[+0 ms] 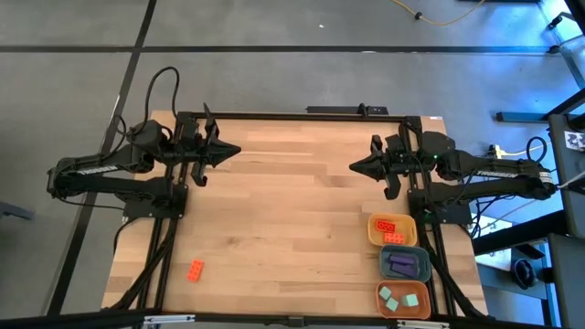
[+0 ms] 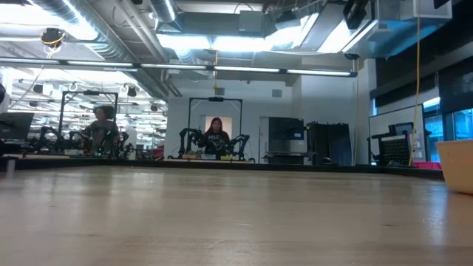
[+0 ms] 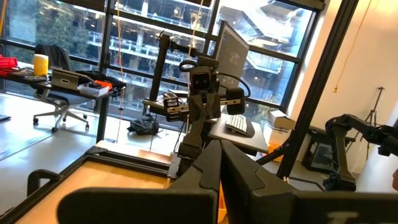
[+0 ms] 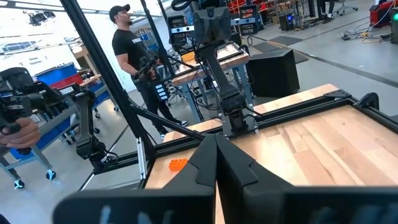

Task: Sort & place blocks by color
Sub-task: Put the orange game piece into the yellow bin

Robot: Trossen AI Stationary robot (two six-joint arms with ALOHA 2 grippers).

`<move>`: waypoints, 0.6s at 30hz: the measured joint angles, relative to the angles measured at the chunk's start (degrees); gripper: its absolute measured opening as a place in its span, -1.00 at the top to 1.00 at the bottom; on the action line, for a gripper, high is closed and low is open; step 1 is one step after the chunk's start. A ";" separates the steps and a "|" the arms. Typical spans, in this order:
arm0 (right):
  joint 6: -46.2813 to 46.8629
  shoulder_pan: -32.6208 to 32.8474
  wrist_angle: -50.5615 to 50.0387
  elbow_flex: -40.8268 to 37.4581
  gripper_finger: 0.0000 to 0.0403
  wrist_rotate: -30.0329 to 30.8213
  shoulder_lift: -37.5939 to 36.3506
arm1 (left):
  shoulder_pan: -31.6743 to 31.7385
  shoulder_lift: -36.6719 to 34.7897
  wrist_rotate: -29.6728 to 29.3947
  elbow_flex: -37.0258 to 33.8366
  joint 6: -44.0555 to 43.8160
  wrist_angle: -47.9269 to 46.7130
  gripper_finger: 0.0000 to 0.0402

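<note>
One orange-red block (image 1: 196,270) lies flat on the wooden table near its near left corner; it also shows in the right wrist view as the orange-red block (image 4: 178,164). More orange-red blocks (image 1: 388,230) lie in the yellow tray, purple blocks (image 1: 402,265) in the blue-grey tray, and teal-green blocks (image 1: 399,299) in the orange tray. My left gripper (image 1: 236,151) (image 3: 219,144) hangs shut over the table's far left part and points right. My right gripper (image 1: 355,167) (image 4: 216,140) hangs shut over the far right part and points left. Neither is near a block.
The orange tray (image 1: 373,222), the blue-grey tray (image 1: 426,265) and the yellow tray (image 1: 424,302) stand in a row along the table's right edge, near side. The low view catches one tray's rim (image 2: 458,166) at its right. The bare wood (image 1: 292,228) lies between the arms. People stand in the room beyond.
</note>
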 joint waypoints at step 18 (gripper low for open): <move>-1.53 0.00 -0.02 0.00 1.00 0.51 0.00 | 0.00 0.00 0.01 0.00 0.44 0.01 1.00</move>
